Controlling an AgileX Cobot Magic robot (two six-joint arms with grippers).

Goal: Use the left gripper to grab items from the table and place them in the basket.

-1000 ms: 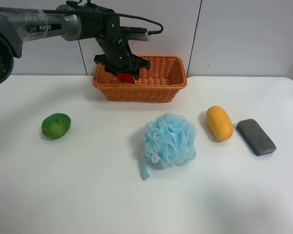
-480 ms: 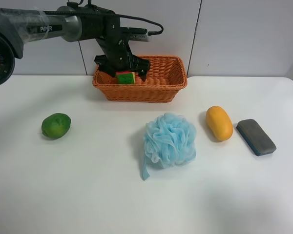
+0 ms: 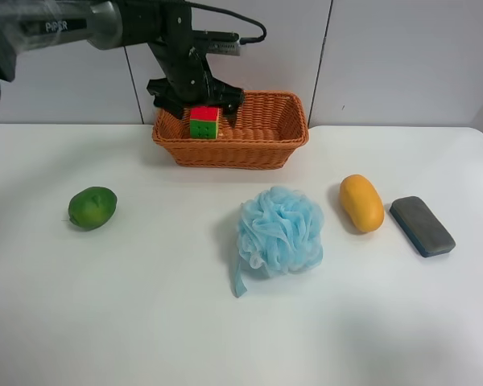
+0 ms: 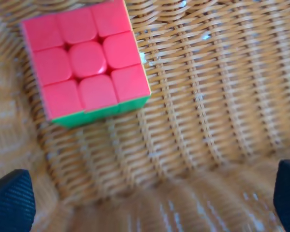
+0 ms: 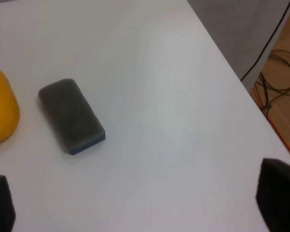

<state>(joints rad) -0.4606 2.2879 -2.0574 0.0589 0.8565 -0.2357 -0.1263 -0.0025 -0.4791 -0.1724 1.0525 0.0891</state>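
Note:
My left gripper (image 3: 197, 103) hangs open above the left end of the wicker basket (image 3: 249, 149), which stands at the back of the table (image 3: 145, 305). The puzzle cube (image 3: 204, 122) lies free inside the basket, red face up. In the left wrist view the cube (image 4: 84, 60) rests on the basket's woven floor (image 4: 208, 96), and the gripper (image 4: 145, 203) has its fingertips wide apart, clear of it. On the table lie the green fruit (image 3: 92, 207), blue pouf (image 3: 280, 231), orange fruit (image 3: 361, 203) and grey-blue block (image 3: 422, 226).
My right gripper (image 5: 140, 200) is open over the table near its right edge, with the grey-blue block (image 5: 71, 116) and orange fruit (image 5: 0, 113) ahead of it. Floor and cables (image 5: 280, 82) lie beyond that edge. A panelled wall stands behind the basket.
The left gripper has let go of the cube and risen. The cube has dropped into the basket and now lies red face up.

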